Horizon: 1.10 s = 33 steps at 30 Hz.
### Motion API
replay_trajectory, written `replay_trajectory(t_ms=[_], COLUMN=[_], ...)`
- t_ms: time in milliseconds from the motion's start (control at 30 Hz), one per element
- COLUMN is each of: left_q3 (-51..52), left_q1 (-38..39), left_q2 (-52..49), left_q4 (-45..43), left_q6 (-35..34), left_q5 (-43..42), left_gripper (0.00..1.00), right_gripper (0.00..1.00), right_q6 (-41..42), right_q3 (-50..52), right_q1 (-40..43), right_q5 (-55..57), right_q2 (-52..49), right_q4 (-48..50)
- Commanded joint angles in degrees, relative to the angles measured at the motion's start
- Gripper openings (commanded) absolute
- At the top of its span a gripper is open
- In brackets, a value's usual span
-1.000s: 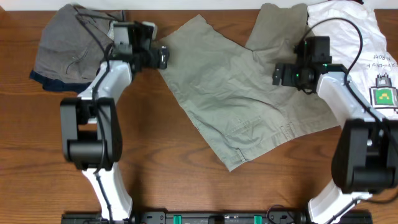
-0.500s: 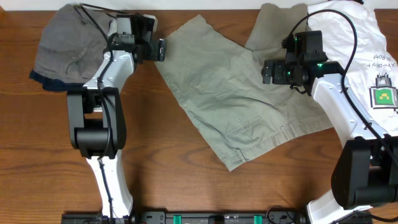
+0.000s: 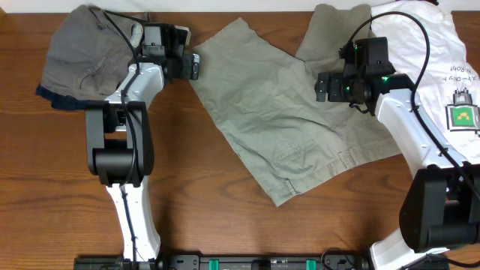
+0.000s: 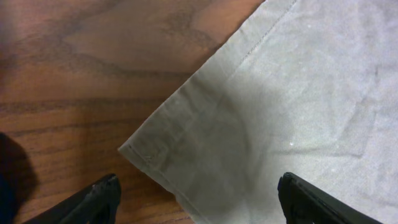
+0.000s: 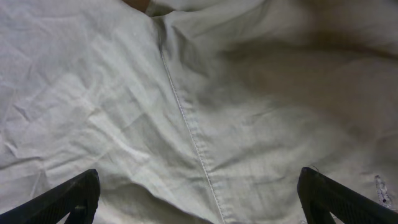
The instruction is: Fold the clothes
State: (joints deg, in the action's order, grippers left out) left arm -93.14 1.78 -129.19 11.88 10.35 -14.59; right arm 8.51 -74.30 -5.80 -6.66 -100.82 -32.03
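The pale khaki-olive shorts [image 3: 281, 120] lie spread flat across the middle of the table. My left gripper [image 3: 195, 66] is open at the hem corner of the left leg [image 4: 149, 149], with one finger over wood and the other over cloth. My right gripper [image 3: 321, 85] is open above the crotch seam [image 5: 186, 124] of the shorts and holds nothing. A white T-shirt with green print [image 3: 442, 67] lies at the right, partly under the right arm. A grey garment [image 3: 82, 56] with a dark edge lies at the back left.
The brown wooden table [image 3: 67, 187] shows bare wood in front and at the left. A waistband corner of the shorts [image 3: 281, 196] points toward the front. The arm bases [image 3: 262, 262] stand at the front edge.
My left gripper has lowered toward the leg hem corner. Over the second, my right gripper moved left and back over the shorts; it has held still in the last half second.
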Motion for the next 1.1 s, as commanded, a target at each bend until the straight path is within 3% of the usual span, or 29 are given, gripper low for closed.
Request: replay_trajectory(t_ms=[0, 200, 500, 800, 1067], left_q3=[-0.85, -0.85, -0.85, -0.85, -0.85], left_q1=[0.17, 0.24, 0.28, 0.66, -0.55], left_q2=[-1.46, -3.02, -3.93, -3.93, 1.92], left_q4=[0.11, 0.09, -0.81, -0.22, 10.69], left_q6=[0.13, 0.11, -0.11, -3.41, -11.58], left_q5=[0.68, 0.68, 0.72, 0.76, 8.5], left_gripper=[0.78, 0.7, 0.68, 0.1, 0.06], right_gripper=[0.99, 0.99, 0.99, 0.97, 0.95], right_q6=[-0.46, -0.46, -0.44, -0.39, 1.42], right_q3=[-0.44, -0.44, -0.44, -0.44, -0.44], right_q1=[-0.61, -0.66, -0.66, -0.66, -0.63], right_q5=[-0.26, -0.28, -0.31, -1.36, -1.33], right_q2=[0.31, 0.31, 0.31, 0.31, 0.31], right_q4=[-0.15, -0.15, -0.15, -0.46, -2.97])
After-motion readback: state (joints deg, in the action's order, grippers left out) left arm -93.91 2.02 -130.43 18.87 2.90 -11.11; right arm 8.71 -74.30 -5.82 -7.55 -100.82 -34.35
